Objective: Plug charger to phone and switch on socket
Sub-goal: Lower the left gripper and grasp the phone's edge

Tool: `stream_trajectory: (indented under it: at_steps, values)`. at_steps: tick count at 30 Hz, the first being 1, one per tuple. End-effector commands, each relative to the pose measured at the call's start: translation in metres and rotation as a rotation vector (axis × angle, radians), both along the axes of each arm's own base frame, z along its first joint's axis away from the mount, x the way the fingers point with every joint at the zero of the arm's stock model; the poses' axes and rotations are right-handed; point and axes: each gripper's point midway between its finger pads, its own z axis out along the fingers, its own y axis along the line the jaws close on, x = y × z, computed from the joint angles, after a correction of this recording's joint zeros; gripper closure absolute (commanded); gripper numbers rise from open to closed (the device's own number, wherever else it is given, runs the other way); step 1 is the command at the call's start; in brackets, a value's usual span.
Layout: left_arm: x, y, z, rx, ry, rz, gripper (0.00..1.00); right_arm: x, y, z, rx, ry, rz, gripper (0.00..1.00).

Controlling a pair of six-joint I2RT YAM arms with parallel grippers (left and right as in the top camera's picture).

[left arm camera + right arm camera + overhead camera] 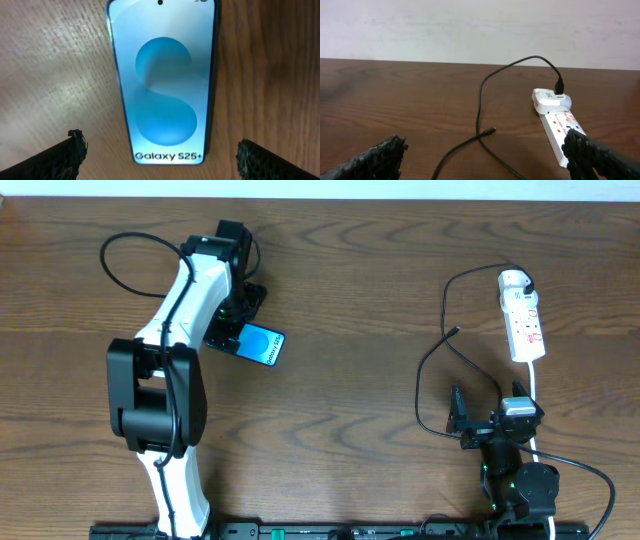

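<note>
The phone (262, 345) lies flat on the table at left, blue screen up with "Galaxy S25+" text; it fills the left wrist view (162, 82). My left gripper (232, 320) is open just above the phone's near end, fingers either side, not touching it (160, 160). The socket (523, 318) lies at the far right with a white plug (514, 280) in its far end. The charger cable (445, 355) loops from the plug, its connector tip (456, 331) free on the table (489, 131). My right gripper (478, 423) is open and empty near the table front (482, 160).
The socket's white cord (535, 405) runs toward the front edge beside my right arm. A black cable (125, 250) loops behind my left arm. A pale wall (470, 25) stands behind the table's far edge. Bare wood lies between phone and socket.
</note>
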Motion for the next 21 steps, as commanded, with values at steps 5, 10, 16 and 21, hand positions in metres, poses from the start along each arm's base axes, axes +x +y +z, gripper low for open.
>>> stream_trajectory:
  at_steps: [5,10,16,21]
  values:
    - [0.006,0.004,-0.006,0.024,-0.024,0.025,0.02,0.0,0.001,0.0,-0.011,-0.001,0.003,0.01]
    - [0.007,0.004,-0.012,0.024,-0.019,0.053,0.02,0.0,0.001,0.0,-0.011,-0.001,0.003,0.01]
    - [0.0,0.006,-0.026,0.032,0.033,0.101,0.02,0.0,0.001,0.0,-0.011,-0.001,0.003,0.01]
    - [-0.002,0.006,-0.035,0.037,0.056,0.112,0.02,0.0,0.001,0.0,-0.011,-0.001,0.003,0.01]
